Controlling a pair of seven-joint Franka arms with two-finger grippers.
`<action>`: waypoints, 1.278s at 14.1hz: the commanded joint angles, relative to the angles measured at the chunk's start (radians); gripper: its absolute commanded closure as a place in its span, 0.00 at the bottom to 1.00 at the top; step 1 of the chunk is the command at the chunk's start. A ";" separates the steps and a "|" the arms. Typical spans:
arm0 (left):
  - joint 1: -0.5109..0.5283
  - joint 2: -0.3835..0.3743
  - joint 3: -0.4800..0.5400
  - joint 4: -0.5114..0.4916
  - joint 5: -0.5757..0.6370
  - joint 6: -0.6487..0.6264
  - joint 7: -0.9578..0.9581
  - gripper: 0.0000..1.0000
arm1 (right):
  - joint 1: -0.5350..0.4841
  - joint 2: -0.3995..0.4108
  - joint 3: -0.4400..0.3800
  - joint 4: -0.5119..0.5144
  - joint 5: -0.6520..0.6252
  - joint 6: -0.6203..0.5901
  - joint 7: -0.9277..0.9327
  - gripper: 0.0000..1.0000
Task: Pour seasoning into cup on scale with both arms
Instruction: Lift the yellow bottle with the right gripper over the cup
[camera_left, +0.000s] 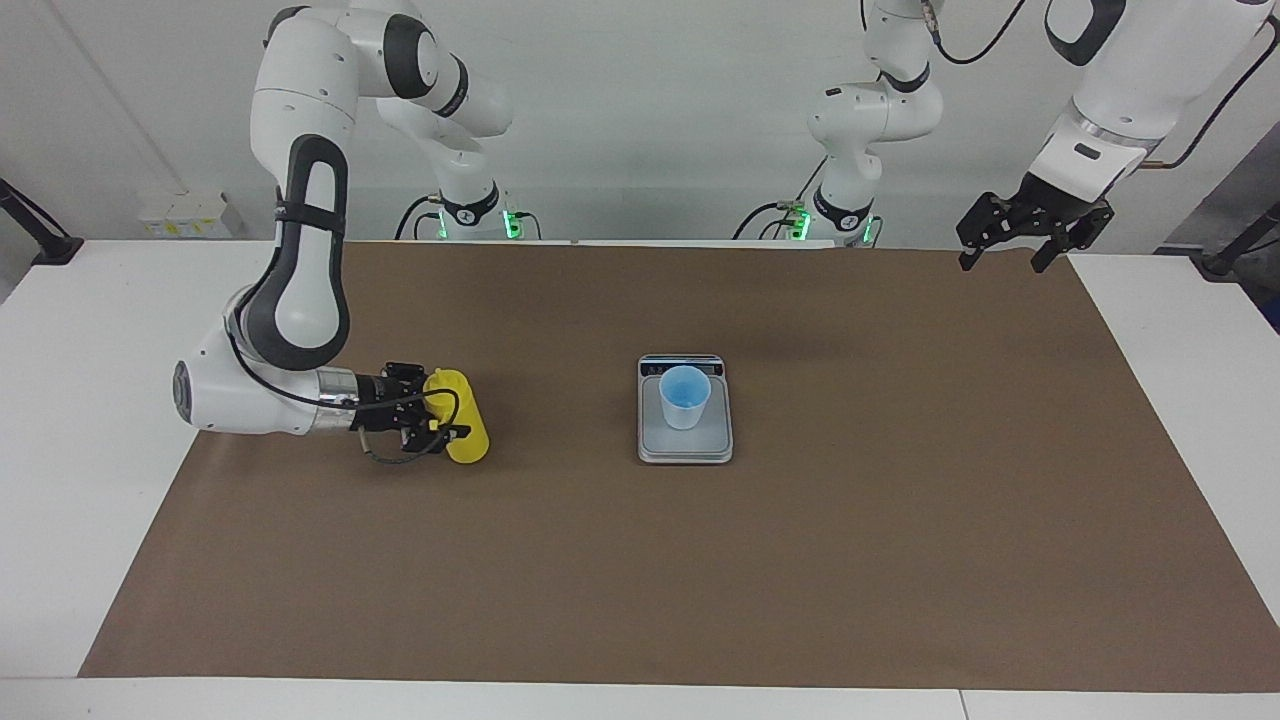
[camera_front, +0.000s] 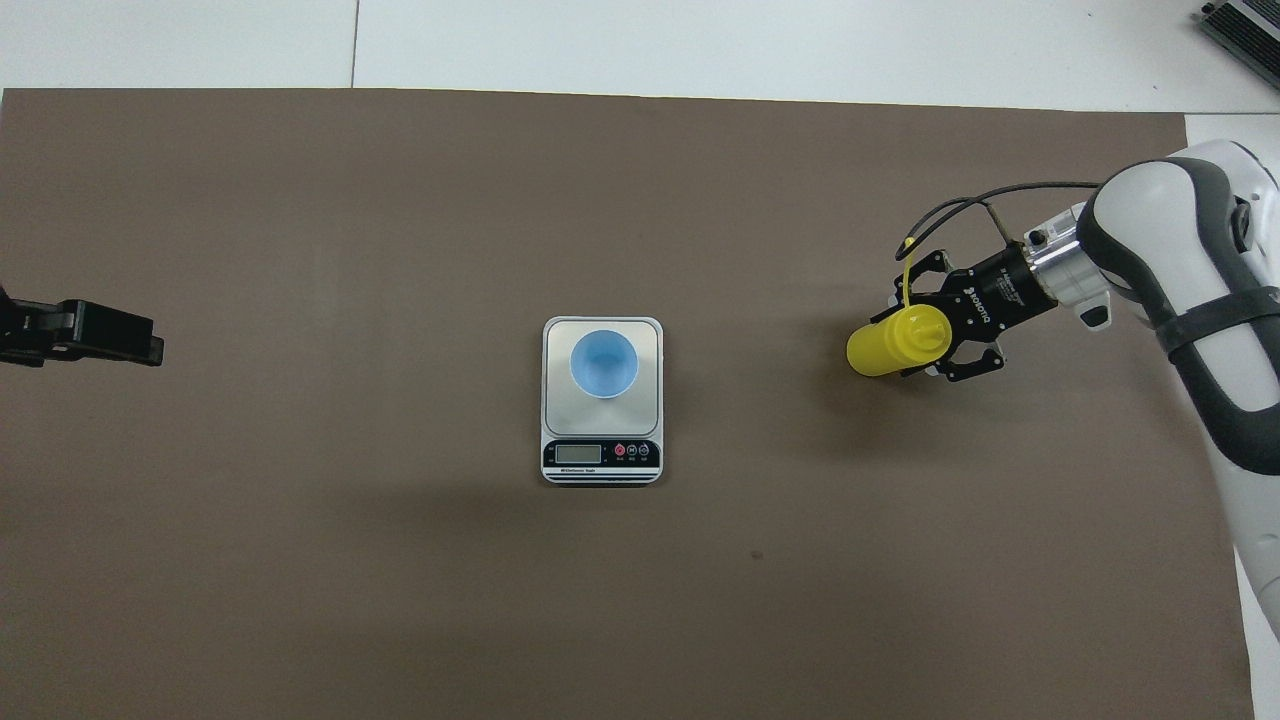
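The right gripper (camera_left: 445, 412) is sitting low over the brown mat (camera_left: 640, 560) toward the right arm's end of the table (camera_left: 1180, 330), reaching in sideways with its fingers around the upper part of the seasoning (camera_left: 464, 428). The fingers are closing around the bottle from both sides, just below the nozzle cap. The seasoning is standing on the mat, well apart from the scale (camera_left: 685, 440). In the overhead view, its tethered tip cap (camera_front: 908, 243) is hanging off to one side.

The scale is lying mid-table, with its display strip (camera_front: 600, 453) at the end nearer the robots. The cup (camera_left: 684, 396) is standing upright on the weighing plate.

The left gripper (camera_left: 1010, 255) is waiting, raised over the corner of the mat at the left arm's end, with its fingers standing apart and holding nothing.
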 joint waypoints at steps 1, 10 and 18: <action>-0.013 -0.021 0.015 -0.015 -0.011 -0.012 0.006 0.00 | 0.031 -0.064 0.009 -0.023 0.022 0.079 0.016 1.00; -0.011 -0.021 0.015 -0.016 -0.010 -0.012 0.009 0.00 | 0.258 -0.219 0.004 -0.024 0.002 0.464 0.071 1.00; -0.018 -0.021 0.012 -0.018 0.026 -0.005 0.001 0.00 | 0.443 -0.211 0.006 -0.052 -0.249 0.688 0.558 1.00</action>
